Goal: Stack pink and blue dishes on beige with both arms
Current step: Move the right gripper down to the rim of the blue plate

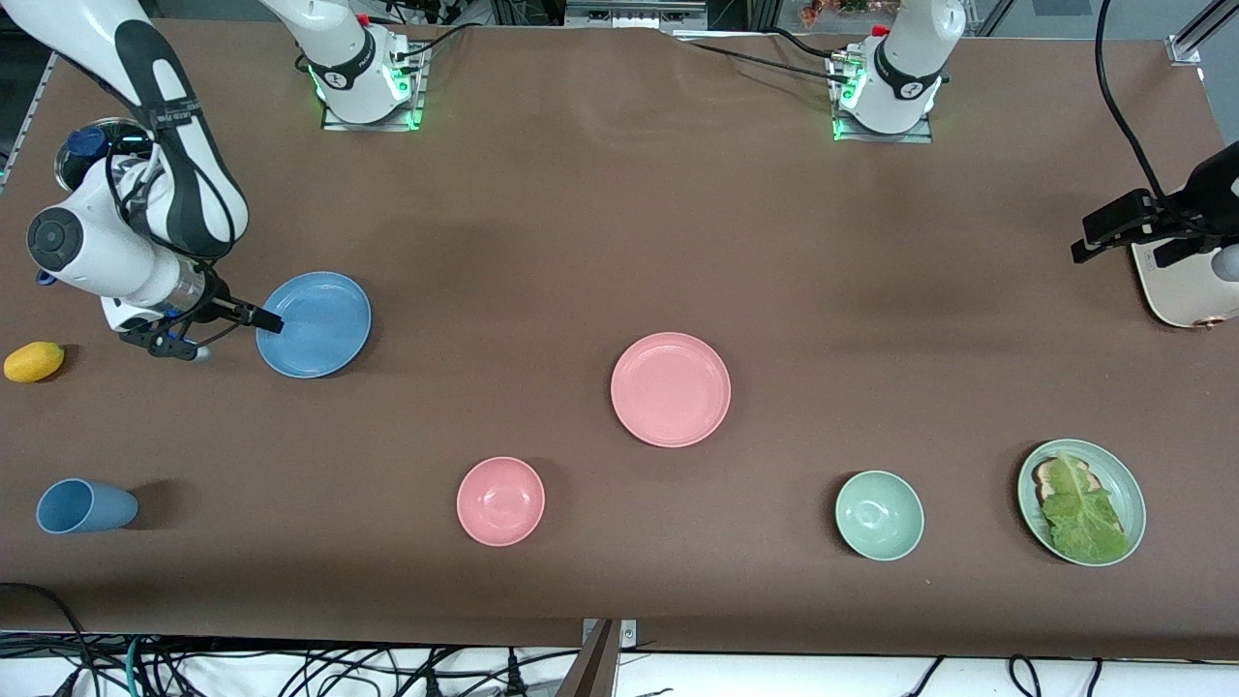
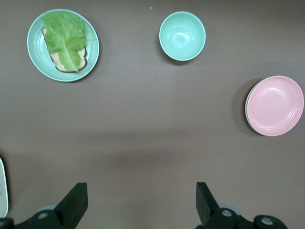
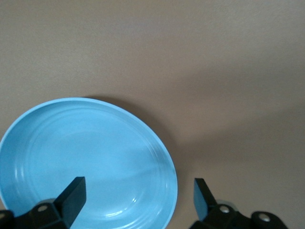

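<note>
The light blue plate (image 1: 315, 324) lies toward the right arm's end of the table. My right gripper (image 1: 240, 339) is open and low at the plate's edge. In the right wrist view the blue plate (image 3: 86, 157) fills the lower part, and the right gripper (image 3: 138, 198) has one finger over the plate and the other outside its rim. The pink plate (image 1: 670, 389) rests mid-table, apart from both arms. The beige plate (image 1: 1186, 295) sits at the left arm's end, cut off by the picture's edge. Over the table beside it, my left gripper (image 1: 1092, 242) hangs open and holds nothing (image 2: 141, 202).
Nearest the front camera stand a blue cup on its side (image 1: 85, 505), a pink bowl (image 1: 500, 500), a green bowl (image 1: 879, 515) and a pale green plate with lettuce (image 1: 1081, 500). A yellow fruit (image 1: 34, 361) lies beside the right gripper.
</note>
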{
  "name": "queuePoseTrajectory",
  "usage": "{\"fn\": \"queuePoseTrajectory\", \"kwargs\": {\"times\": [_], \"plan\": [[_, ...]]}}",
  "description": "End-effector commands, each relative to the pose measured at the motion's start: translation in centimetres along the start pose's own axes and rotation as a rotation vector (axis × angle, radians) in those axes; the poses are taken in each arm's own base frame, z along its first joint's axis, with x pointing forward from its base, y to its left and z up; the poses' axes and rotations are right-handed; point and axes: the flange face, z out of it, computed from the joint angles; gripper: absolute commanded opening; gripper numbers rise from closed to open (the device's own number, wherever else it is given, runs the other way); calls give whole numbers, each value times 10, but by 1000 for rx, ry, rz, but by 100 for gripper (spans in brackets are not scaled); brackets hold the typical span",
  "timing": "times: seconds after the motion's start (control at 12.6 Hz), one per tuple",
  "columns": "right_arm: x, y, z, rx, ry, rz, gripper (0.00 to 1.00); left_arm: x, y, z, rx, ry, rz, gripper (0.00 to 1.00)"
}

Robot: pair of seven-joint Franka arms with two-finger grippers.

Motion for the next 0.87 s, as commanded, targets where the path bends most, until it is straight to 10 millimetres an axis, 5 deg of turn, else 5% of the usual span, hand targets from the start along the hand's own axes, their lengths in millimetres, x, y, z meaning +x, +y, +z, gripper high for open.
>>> {"fn": "queuePoseTrajectory", "kwargs": {"times": [0.0, 0.16, 0.48, 0.79], "plan": [[1, 17, 18, 76, -5, -9, 99, -6, -9, -6, -13, 12, -22, 100], [1, 31, 28, 116, -13, -13, 96, -12, -17, -18, -2, 32, -30, 100], [0, 45, 39, 143, -21, -24, 91, -23, 0, -35, 49, 56, 37, 100], [0, 49, 48, 156, -27, -63, 54, -26, 3, -24, 48, 10, 41, 100]]}}
